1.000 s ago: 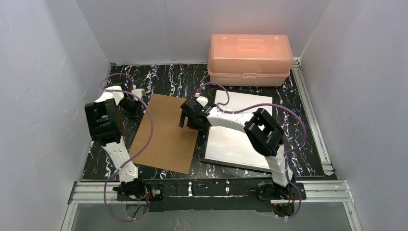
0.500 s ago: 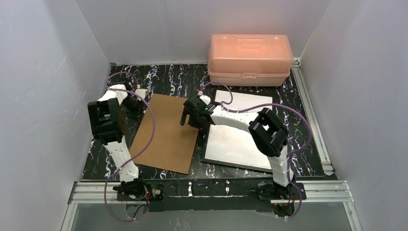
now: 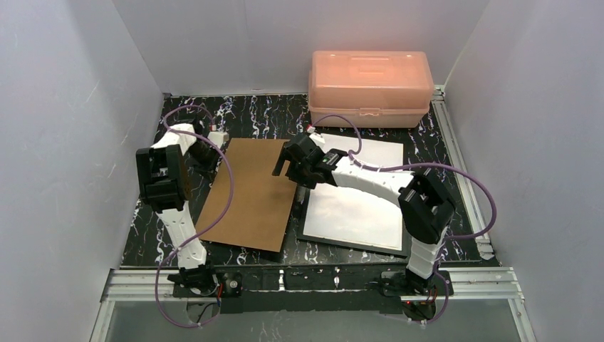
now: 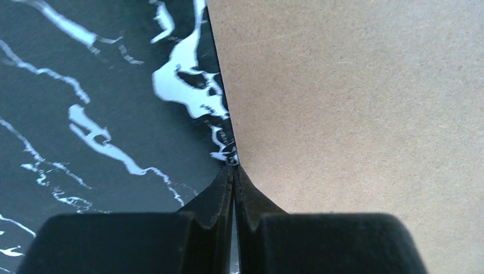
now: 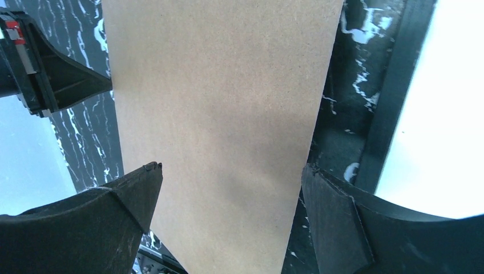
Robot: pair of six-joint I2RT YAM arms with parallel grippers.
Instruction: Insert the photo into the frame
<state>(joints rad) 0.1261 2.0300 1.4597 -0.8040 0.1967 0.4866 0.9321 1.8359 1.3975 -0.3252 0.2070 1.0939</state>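
The frame (image 3: pixel 348 242) lies flat on the right, a thin black rim around pale reflective glass; its rim (image 5: pixel 394 85) also shows in the right wrist view. A plain white sheet (image 3: pixel 370 151), apparently the photo face down, lies across the frame's far end. Left of the frame lies a brown board (image 3: pixel 249 196). My left gripper (image 3: pixel 214 146) is shut, its tips (image 4: pixel 234 171) touching the board's (image 4: pixel 354 114) left edge near the far corner. My right gripper (image 3: pixel 290 162) is open above the board's (image 5: pixel 228 103) far right part, nothing between its fingers (image 5: pixel 145 188).
A pink plastic box (image 3: pixel 370 87) stands shut at the back, just beyond the frame. White walls close in on the left, back and right of the black marbled table (image 3: pixel 256 114). A metal rail (image 3: pixel 320 276) runs along the near edge.
My left gripper has closed fully at the board's far left edge. The right gripper has moved a little farther back and to the right. The board's far end has shifted slightly.
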